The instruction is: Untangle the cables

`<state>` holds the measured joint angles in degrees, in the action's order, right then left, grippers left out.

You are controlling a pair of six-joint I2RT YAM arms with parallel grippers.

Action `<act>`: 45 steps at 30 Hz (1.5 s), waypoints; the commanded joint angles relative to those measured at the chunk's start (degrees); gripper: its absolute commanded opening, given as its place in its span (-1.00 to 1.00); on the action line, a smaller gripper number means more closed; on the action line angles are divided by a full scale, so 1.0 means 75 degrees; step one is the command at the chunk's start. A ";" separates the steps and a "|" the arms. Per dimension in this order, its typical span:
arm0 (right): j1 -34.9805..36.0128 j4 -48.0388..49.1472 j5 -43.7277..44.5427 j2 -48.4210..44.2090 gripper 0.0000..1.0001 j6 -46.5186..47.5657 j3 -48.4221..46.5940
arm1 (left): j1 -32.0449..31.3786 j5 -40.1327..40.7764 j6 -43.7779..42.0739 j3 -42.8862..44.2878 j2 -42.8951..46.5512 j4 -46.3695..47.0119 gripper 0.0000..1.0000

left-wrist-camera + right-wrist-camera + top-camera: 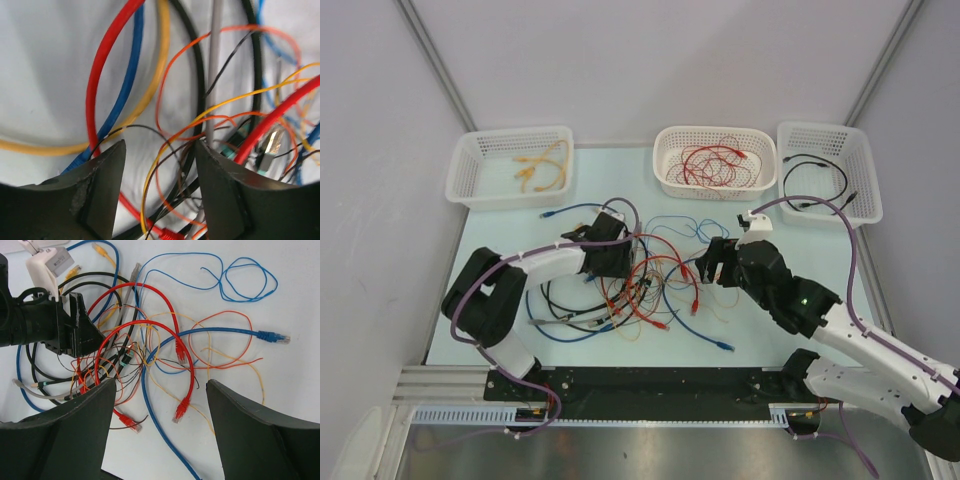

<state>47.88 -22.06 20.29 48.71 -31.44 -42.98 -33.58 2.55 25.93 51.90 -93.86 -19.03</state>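
I am holding my left claw spread, its fingers straddling thin strands of the tangled red, blue, orange, yellow and black cables lying mid pale counter. My right claw is hovering spread above them, gripping nothing.

The cables fill the middle of the desk in one tangle. Left of the tangle the left gripper blocks entry, with wires between its parted jaws. The right gripper hovers to its right. Three baskets stand behind it. In front of it the desk is bare.
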 commanded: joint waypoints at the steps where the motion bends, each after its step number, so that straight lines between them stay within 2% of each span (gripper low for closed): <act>1: -0.0044 0.0095 0.0118 -0.0014 0.56 0.0079 -0.0023 | -0.0104 -0.0094 0.0081 0.0017 -0.0398 0.0240 0.13; 3: -0.0067 0.0094 0.0130 -0.0037 0.56 0.0079 0.0000 | -0.0139 0.0035 0.0105 0.0017 -0.0422 0.0252 0.00; 4: -0.0079 0.0094 0.0130 -0.0072 0.56 0.0067 0.0012 | -0.0128 0.0198 0.0128 0.0006 -0.0399 0.0240 -0.25; 6: -0.0091 0.0083 0.0118 -0.0084 0.56 0.0091 0.0047 | -0.0139 0.0398 0.0140 0.0053 -0.0399 0.0182 -0.54; 7: -0.0091 0.0094 0.0118 -0.0096 0.56 0.0091 0.0059 | -0.0128 0.0561 0.0128 0.0111 -0.0399 0.0135 -0.88; 8: -0.0114 0.0083 0.0118 -0.0096 0.56 0.0091 0.0082 | -0.0139 0.0656 0.0128 0.0146 -0.0422 0.0100 -1.00; 13: -0.0114 0.0106 0.0071 -0.0142 0.56 0.0079 0.0083 | -0.0174 0.1125 0.0222 0.0193 -0.0353 -0.0088 -1.00; 17: -0.0138 0.0047 0.0095 -0.0236 0.56 0.0079 0.0094 | -0.0210 0.1312 0.0129 0.0193 0.0665 -0.0228 -1.00; 24: -0.0138 0.0305 0.0001 -0.0400 0.55 -0.0026 0.0094 | -0.0315 0.1009 -0.0573 0.0579 0.3546 -0.0124 -1.00; 27: -0.0126 0.0480 -0.0057 -0.0541 0.55 0.0008 0.0094 | -0.0327 0.0728 -0.0843 0.1153 0.3971 -0.0298 -1.00; 31: -0.0138 0.0692 -0.0174 -0.0764 0.55 0.0090 -0.0023 | -0.0338 0.0458 -0.0973 0.1961 0.4148 -0.0685 -1.00; 37: -0.0138 0.1113 -0.0619 -0.0928 0.55 0.0137 -0.0374 | -0.0420 -0.0116 -0.0962 0.2782 0.4394 -0.0627 -1.00; 41: -0.0126 0.1837 -0.1053 -0.0765 0.55 0.0207 -0.0632 | -0.0526 -0.0795 -0.1055 0.3414 0.4231 -0.0615 -1.00; 45: -0.0161 0.2600 -0.1591 -0.0378 0.55 0.0044 -0.1077 | -0.0772 -0.0960 -0.1091 0.3498 0.4101 -0.0604 -1.00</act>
<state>46.98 -12.23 13.34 43.92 -31.09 -46.28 -37.71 -0.51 19.27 75.53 -62.63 -24.53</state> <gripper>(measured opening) 0.775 0.008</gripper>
